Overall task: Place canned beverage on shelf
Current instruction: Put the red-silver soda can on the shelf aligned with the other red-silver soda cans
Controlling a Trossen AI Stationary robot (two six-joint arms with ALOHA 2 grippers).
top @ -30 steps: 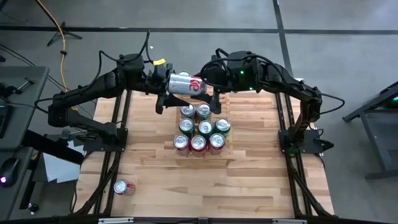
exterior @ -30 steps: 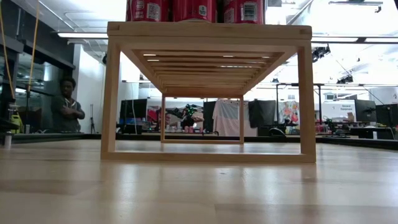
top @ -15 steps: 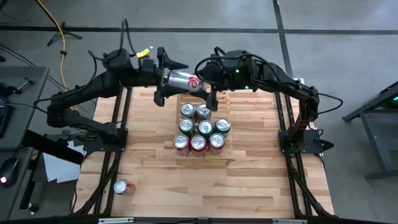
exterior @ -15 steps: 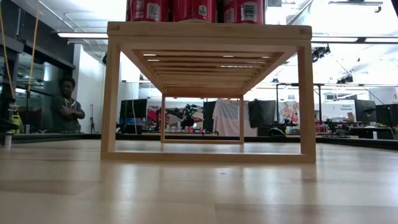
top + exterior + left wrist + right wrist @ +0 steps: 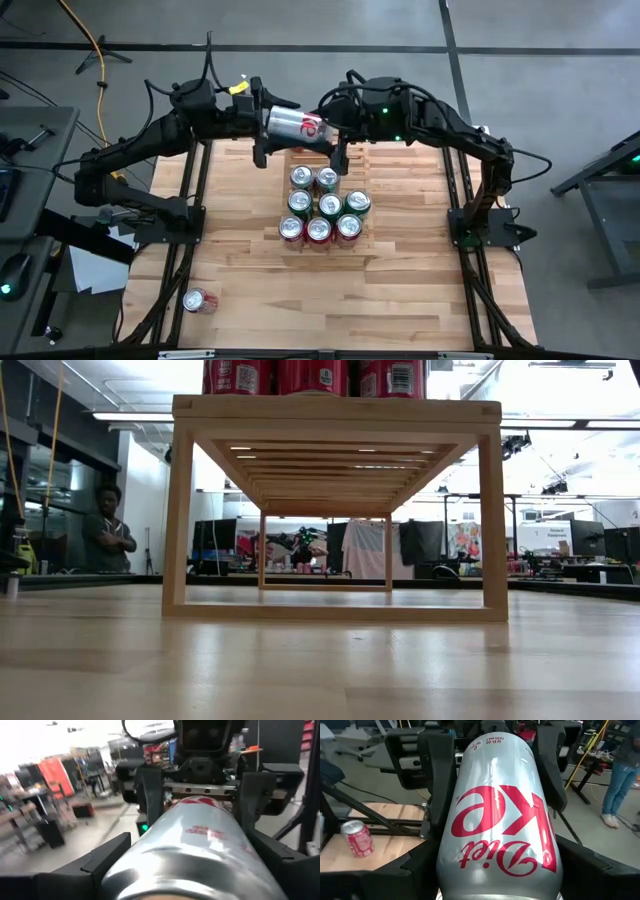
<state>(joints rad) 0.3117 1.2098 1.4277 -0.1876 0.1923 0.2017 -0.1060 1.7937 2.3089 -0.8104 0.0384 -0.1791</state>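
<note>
So I'm holding the silver can (image 5: pixel 296 127) sideways in mid-air just behind the shelf (image 5: pixel 322 208), with both grippers on it at once: left gripper (image 5: pixel 268 122) clamping one end, right gripper (image 5: pixel 330 138) clamping the other. Handover moment, I'm guessing. Trick here is letting only one side go while the other is gripping firm, then turning the can upright before lowering it. Eight cans (image 5: pixel 320 206) are already standing on the shelf, so I'm aiming for an empty spot without bumping them.

Looks like a robotics lab: concrete floor (image 5: pixel 560 60), trailing yellow cable (image 5: pixel 85 40), monitors (image 5: pixel 560 540) and equipment racks behind tabletop (image 5: pixel 320 660).
</note>
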